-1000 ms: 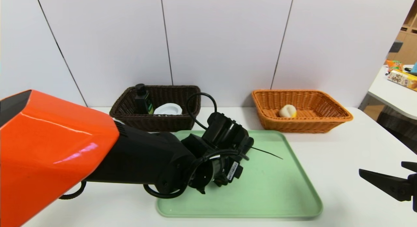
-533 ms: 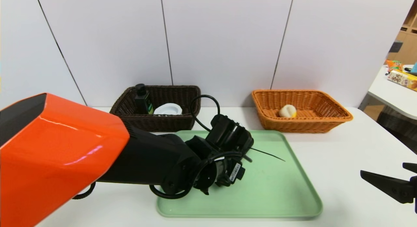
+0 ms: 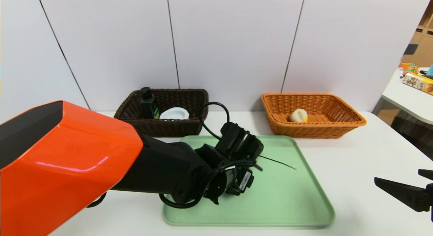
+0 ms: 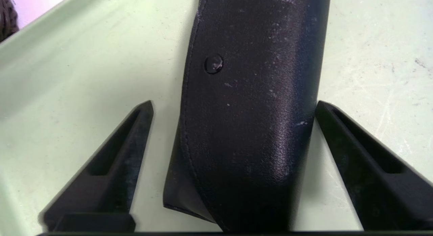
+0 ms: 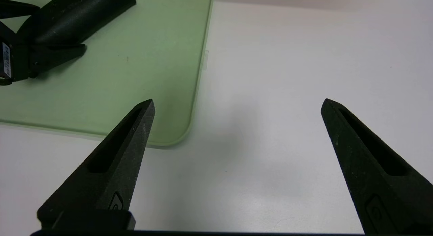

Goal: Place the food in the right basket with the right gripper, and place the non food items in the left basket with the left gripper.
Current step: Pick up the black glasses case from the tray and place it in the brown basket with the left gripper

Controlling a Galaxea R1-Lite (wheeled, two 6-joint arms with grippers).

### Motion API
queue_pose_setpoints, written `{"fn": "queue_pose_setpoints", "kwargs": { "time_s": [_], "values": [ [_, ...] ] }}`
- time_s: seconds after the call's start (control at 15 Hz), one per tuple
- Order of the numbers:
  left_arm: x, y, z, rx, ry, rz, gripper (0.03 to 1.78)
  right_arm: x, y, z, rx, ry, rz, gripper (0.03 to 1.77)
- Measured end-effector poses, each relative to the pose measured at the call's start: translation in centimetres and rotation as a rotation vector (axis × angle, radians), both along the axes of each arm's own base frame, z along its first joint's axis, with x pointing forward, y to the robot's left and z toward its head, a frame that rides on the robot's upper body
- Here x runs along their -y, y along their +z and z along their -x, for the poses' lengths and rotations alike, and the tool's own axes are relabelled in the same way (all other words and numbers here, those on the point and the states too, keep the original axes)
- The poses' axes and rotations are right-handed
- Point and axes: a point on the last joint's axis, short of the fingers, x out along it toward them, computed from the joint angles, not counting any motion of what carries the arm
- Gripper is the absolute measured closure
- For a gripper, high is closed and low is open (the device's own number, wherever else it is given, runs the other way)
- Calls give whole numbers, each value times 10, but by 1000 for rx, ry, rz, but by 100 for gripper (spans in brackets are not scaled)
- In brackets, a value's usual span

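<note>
A black leather case [image 4: 250,93] lies on the green tray [image 3: 297,202]. My left gripper [image 4: 234,104] straddles it, open: one fingertip is at the case's side, and bare tray shows between the case and the other. In the head view my left arm [image 3: 233,151] hides the case. The dark brown left basket [image 3: 189,127] holds a black bottle [image 3: 148,104] and a white roll [image 3: 174,113]. The bun [image 3: 299,115] sits in the orange right basket [image 3: 351,122]. My right gripper [image 5: 236,104] hovers open and empty over the white table, off the tray's near right corner.
The white table [image 3: 365,151] runs right of the tray. A second table with packaged goods [image 3: 417,82] stands at the far right. A white panel wall rises directly behind both baskets. A thin black strand [image 3: 277,161] sticks out from my left wrist over the tray.
My left arm has slid a little further right over the tray. The right gripper has barely moved. The baskets and what lies in them are as before.
</note>
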Motion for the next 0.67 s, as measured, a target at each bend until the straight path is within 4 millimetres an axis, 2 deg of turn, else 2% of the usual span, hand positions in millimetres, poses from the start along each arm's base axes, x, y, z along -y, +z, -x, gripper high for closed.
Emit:
{"fn": "queue_pose_setpoints", "kwargs": {
  "time_s": [0.27, 0.53, 0.67],
  "values": [
    [-1, -1, 1, -5, 1, -3, 83, 0, -1, 0, -5, 0, 1, 10],
    [1, 3, 7, 1, -13, 0, 114, 0, -1, 1, -1, 1, 1, 10],
    [1, 6, 10, 4, -21, 4, 120, 1, -1, 2, 1, 2, 0, 10]
  ]
}}
